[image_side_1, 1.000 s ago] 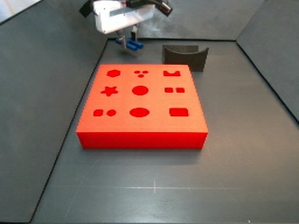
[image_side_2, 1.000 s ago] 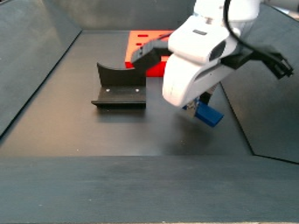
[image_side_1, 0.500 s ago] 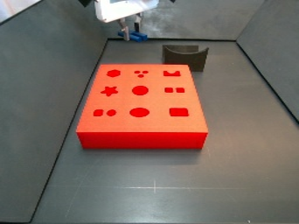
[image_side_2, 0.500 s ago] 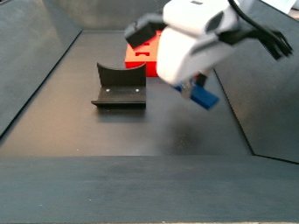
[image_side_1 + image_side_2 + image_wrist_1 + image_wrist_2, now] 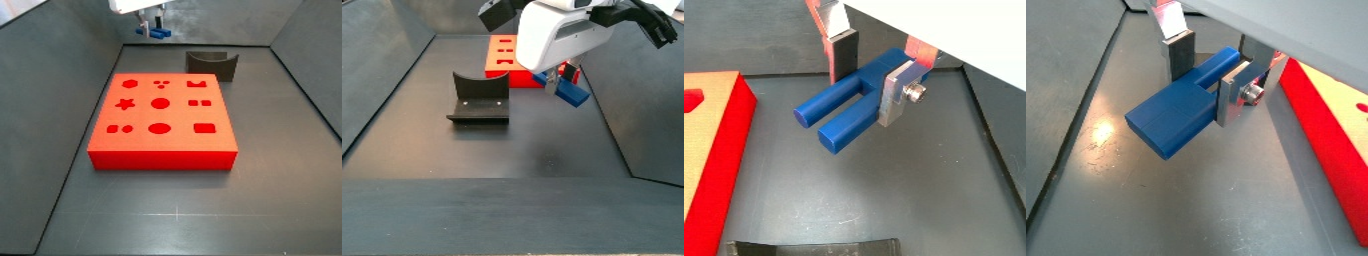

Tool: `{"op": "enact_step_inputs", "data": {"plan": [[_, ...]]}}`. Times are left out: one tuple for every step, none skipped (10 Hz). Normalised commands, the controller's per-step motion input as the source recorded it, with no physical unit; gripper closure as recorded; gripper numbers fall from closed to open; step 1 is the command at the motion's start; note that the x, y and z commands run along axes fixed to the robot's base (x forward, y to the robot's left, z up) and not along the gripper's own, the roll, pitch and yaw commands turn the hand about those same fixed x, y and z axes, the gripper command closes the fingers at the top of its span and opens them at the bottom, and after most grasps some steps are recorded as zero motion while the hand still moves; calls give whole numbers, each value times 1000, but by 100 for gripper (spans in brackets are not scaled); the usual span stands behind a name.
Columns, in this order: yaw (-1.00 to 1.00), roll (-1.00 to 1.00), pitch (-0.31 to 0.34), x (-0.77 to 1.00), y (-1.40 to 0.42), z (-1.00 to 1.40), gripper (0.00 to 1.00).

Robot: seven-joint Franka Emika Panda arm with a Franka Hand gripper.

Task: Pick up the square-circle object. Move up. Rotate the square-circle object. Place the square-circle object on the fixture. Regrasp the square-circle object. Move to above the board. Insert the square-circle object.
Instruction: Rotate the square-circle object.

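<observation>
The square-circle object (image 5: 844, 105) is a small blue block ending in two short prongs. It hangs in the air with my gripper (image 5: 871, 78) shut on its middle, where the prongs begin. In both wrist views the prongs point away from the silver fingers (image 5: 1233, 95), and the block (image 5: 1180, 110) is well above the grey floor. In a side view the gripper (image 5: 156, 25) holds the block (image 5: 158, 32) high beyond the far end of the red board (image 5: 160, 115). The dark fixture (image 5: 211, 64) stands on the floor to its right. The block (image 5: 571, 92) hangs left of the fixture (image 5: 478, 98).
Grey walls close in the workspace on the sides and back (image 5: 80, 40). The board (image 5: 505, 48) lies partly hidden behind the arm in a side view. A red board edge (image 5: 711, 150) shows beside the gripper in a wrist view.
The gripper has risen and moved a little sideways with the blue block, from close above the floor to well above it. The board and fixture have not moved.
</observation>
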Motion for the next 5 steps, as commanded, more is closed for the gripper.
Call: {"op": "enact_step_inputs", "data": {"plan": [[63,210,161,-5,-32,69,100],[63,212,159,-2,-29,66,100],[64,212,159,-2,-28,66,100],[64,212,159,-3,-27,66,100],[65,212,159,-3,-26,66,100]]}}
